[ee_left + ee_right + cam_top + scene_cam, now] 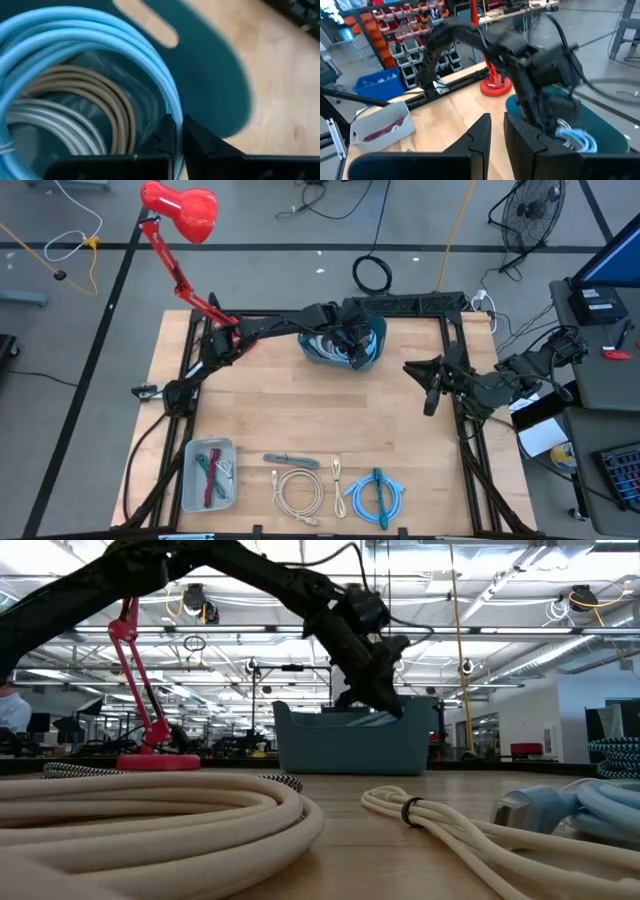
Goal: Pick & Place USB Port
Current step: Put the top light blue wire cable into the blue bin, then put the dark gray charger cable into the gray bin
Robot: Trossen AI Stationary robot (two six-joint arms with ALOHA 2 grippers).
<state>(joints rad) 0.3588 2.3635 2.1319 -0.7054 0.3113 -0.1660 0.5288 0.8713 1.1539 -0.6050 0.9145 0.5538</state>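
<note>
Here the pick is in hand: the left gripper (pixel 175 131) reaches into the blue bin (pixel 372 352) at the table's far side, its fingers clenched on the light-blue cable (pixel 150 55) coiled there. Next, the left fingers open inside the bin. The right gripper (pixel 432 385) waits beside the bin, fingers nearly closed on nothing.

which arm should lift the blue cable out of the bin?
Left. The left gripper is already inside the teal bin, fingers shut on the light blue cable. The right gripper waits apart from the bin, over bare table.
</note>
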